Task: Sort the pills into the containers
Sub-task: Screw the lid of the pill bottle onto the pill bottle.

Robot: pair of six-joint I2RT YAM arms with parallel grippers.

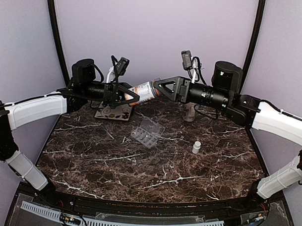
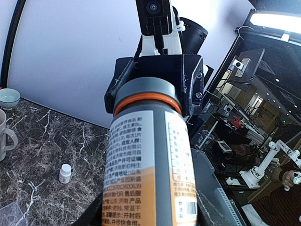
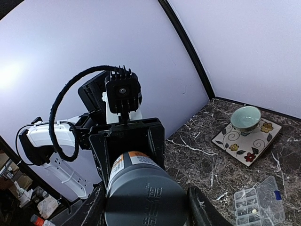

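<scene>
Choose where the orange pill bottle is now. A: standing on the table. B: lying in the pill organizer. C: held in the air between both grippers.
C: the orange pill bottle is above the table, the left gripper on one end, the right gripper on the other.

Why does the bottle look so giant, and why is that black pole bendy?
Left wrist view: the pill bottle sits right at the lens, so it looms huge; a ceiling lamp glares white. Right wrist view: the wide lens bows the black strip. Top view: even light, sharp.
</scene>
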